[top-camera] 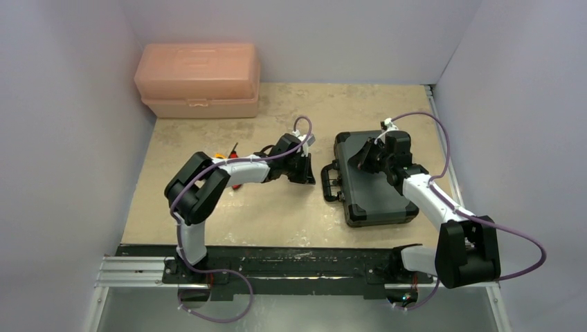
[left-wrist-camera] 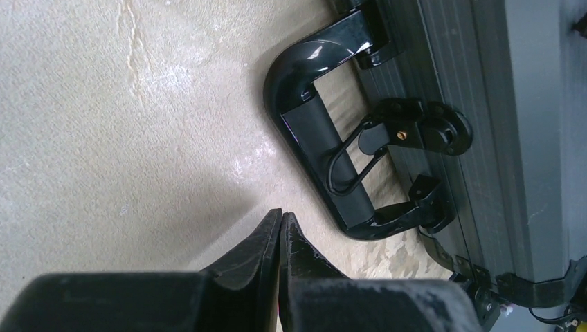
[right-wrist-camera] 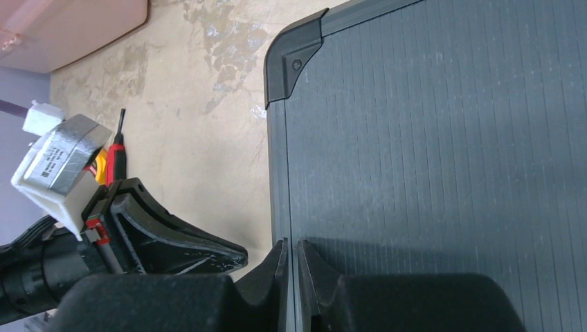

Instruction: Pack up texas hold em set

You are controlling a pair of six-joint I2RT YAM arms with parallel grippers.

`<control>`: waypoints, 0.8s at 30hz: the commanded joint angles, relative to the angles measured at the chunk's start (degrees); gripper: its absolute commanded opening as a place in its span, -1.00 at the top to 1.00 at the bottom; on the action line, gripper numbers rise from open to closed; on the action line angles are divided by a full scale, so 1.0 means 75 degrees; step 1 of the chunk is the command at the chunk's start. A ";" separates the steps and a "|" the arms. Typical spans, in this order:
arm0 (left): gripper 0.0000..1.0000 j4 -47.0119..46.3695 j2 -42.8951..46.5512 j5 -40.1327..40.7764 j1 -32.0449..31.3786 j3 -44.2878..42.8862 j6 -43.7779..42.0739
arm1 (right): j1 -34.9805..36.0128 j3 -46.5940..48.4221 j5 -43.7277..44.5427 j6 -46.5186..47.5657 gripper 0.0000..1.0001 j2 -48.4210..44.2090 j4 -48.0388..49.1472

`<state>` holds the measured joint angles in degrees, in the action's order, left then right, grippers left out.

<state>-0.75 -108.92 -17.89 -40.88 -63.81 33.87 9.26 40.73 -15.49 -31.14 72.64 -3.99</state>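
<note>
Lid shut, one black rectangular hard case (top-camera: 374, 183) lies flat on the right half of a beige mottled table (top-camera: 277, 221), its looped carrying handle (top-camera: 331, 181) pointing left. One peach plastic toolbox (top-camera: 197, 79), rounded at the corners and also closed, sits well apart at the far left. One small red-and-yellow tool (top-camera: 232, 148) shows partly behind the left arm. The left gripper (top-camera: 308, 173) hovers just beside the handle; the right gripper (top-camera: 363, 158) hangs over the far part of the lid. None of the set's loose pieces can be seen.

From the left wrist, the two matte, scuffed fingers (left-wrist-camera: 266, 238) are pressed together, holding nothing, above bare table near the handle. That handle is glossy black at its bent ends and dull along its straight grip, fixed by two brackets. One black latch (left-wrist-camera: 422, 131) with a brass-coloured rivet and a wire loop sits on the case's finely grooved side wall.

From the right wrist, the two fingers (right-wrist-camera: 277, 259) are drawn nearly together with only a thin slit between, gripping nothing, above the lid's left edge. The lid is dark grey-black with fine parallel ribs and faint scratches, and one moulded corner cap (right-wrist-camera: 294, 66) with a single screw closes its far corner.
</note>
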 commanded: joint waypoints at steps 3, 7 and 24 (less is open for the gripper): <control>1.00 -0.0387 -0.0306 -0.0358 -0.0009 -0.0403 0.0090 | -0.0004 -0.0413 0.0729 0.0272 0.72 0.0427 -0.1450; 1.00 -0.0365 -0.0437 -0.0439 -0.0109 -0.0516 0.0082 | -0.0010 -0.0403 0.0705 0.0277 0.73 0.0450 -0.1438; 1.00 -0.0052 -0.0593 -0.0315 -0.0526 -0.1029 -0.0039 | -0.0007 -0.0380 0.0670 0.0284 0.79 0.0545 -0.1437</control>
<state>-0.67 -112.92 -19.97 -44.75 -69.43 33.87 9.26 40.80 -15.51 -31.14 73.14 -3.57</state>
